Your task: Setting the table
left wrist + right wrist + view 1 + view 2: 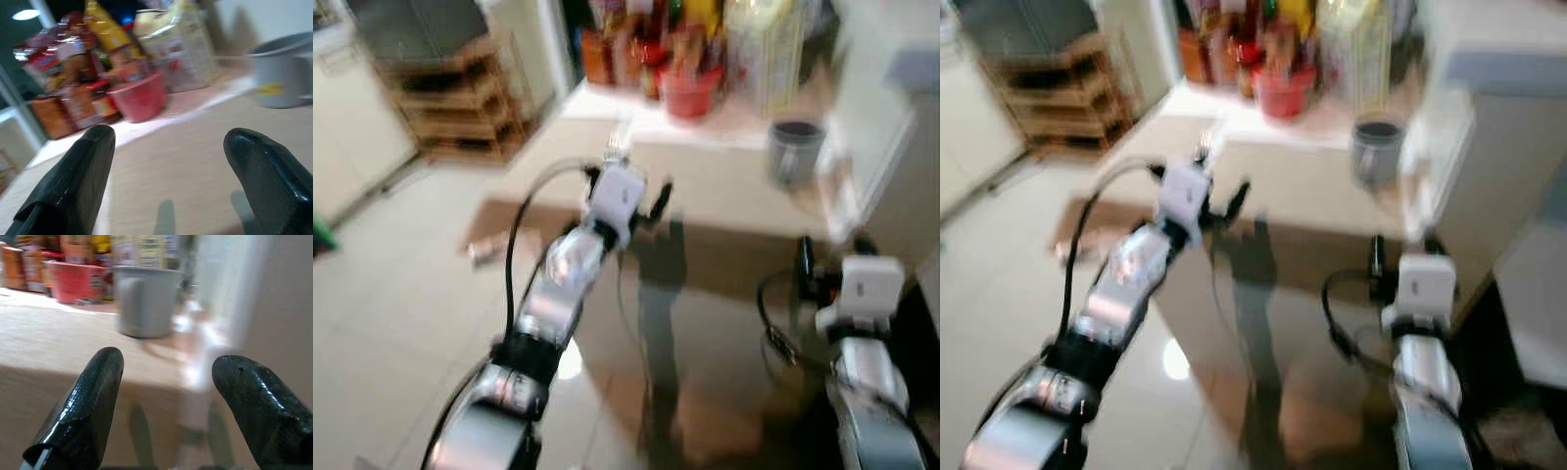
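The worktop (705, 191) is pale wood, its near edge just ahead of both arms, its front face dark and shiny. Along the back edge stands a crowd of packets and jars (88, 73), with a tall box (183, 49) at their right end and a red tub (688, 93) in front of them. Nearer the back right corner, standing apart on bare wood, is a grey cup (795, 149), upright; for setting the table it looks the likeliest thing to fetch.

The left pincer (631, 186) hovers over the near edge, spread wide and holding nothing. The right pincer (166, 401), lower and short of the edge, is likewise wide open and empty, aimed towards the cup.

The cup seems stiff, light and smooth-sided, perhaps slippery; I would grip it across the body, or over the rim.
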`<state>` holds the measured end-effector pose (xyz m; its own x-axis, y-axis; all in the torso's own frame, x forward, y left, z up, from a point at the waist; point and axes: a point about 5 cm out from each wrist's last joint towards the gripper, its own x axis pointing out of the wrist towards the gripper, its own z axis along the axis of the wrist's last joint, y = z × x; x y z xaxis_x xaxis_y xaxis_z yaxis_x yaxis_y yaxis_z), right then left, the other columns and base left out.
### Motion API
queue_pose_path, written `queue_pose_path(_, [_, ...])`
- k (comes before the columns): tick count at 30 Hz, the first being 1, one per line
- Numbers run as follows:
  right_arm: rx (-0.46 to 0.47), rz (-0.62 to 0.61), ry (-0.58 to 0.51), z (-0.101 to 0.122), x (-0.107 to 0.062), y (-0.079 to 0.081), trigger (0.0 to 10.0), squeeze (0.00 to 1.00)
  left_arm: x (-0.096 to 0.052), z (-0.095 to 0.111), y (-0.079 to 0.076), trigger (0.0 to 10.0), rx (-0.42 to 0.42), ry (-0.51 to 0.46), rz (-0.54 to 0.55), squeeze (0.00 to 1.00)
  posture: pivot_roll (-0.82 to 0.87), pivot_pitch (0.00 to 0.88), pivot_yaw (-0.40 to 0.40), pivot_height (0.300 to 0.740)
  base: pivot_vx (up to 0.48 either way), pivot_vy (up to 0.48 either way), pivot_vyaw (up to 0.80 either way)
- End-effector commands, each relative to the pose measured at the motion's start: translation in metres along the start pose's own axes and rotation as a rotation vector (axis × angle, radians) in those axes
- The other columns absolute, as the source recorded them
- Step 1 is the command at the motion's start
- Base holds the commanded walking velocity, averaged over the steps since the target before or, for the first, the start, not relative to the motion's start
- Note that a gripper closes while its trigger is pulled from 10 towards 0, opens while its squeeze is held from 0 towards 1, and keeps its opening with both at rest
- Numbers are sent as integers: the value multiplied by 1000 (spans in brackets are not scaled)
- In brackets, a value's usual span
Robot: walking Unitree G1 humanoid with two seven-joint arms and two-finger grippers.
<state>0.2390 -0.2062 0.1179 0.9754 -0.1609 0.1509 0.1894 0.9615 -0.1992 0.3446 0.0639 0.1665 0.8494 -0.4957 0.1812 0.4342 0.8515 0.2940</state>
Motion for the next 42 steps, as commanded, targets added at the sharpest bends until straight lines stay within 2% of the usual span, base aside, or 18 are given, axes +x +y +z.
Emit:
queue_pose_path(1, [22, 26, -14, 3, 2, 10, 10000, 0, -5, -7, 14, 10000, 13, 34, 39, 0, -63, 0, 95, 718, 480, 0, 0])
queue_pose_path(4, [22, 29, -11, 2, 2, 11, 10000, 0, -5, -9, 19, 10000, 2, 49, 98, 0, -63, 0, 95, 718, 311, 0, 0])
queue_pose_path(8, [21, 31, -10, 2, 1, 11, 10000, 0, -5, -9, 21, 10000, -8, 52, 102, 0, -63, 0, 95, 718, 0, 0, 0])
queue_pose_path(12, [19, 32, -8, 2, 0, 10, 10000, 0, 1, -7, 22, 10000, -28, 79, 101, 0, -68, 0, 94, 718, 0, 0, 0])
queue_pose_path(17, [14, 31, -8, 2, -1, 10, 10000, 0, 17, 1, 27, 10000, -64, 90, 113, 0, -84, 0, 99, 718, 0, 0, 0])
queue_pose_path(20, [13, 29, -9, 2, -2, 9, 10000, 0, 20, 1, 28, 10000, -69, 103, 121, 0, -88, 0, 101, 718, 0, 0, 0])
queue_pose_path(25, [15, 24, -6, 2, -2, 9, 10000, 0, 40, 6, 18, 10000, -127, 169, 88, 0, -87, 0, 99, 718, 0, 0, 0])
queue_pose_path(27, [15, 25, -7, 3, -2, 9, 10000, 0, 43, 7, 18, 10000, -132, 180, 84, 0, -90, 0, 100, 718, 0, 0, 0])
queue_pose_path(30, [16, 26, -7, 3, -2, 9, 10000, 0, 53, 11, 13, 10000, -193, 215, 60, 0, -97, 0, 104, 718, 0, 0, 0])
queue_pose_path(31, [16, 24, -7, 3, -2, 9, 10000, 0, 58, 14, 12, 10000, -261, 221, 62, 0, -97, 0, 104, 718, 0, 0, 0])
queue_pose_path(34, [16, 23, -8, 4, -3, 9, 10000, 0, 62, 17, 9, 10000, -289, 232, 54, 0, -110, 0, 108, 718, 0, 0, 0])
queue_pose_path(37, [14, 22, -8, 5, -4, 8, 10000, 0, 66, 17, 5, 10000, -279, 259, 48, 0, -122, 0, 111, 718, 0, 0, 0])
queue_pose_path(42, [5, 19, 3, 5, -11, 5, 10000, 0, 68, 14, 3, 10000, -227, 319, 101, 0, -144, 0, 112, 718, 0, 0, 0])
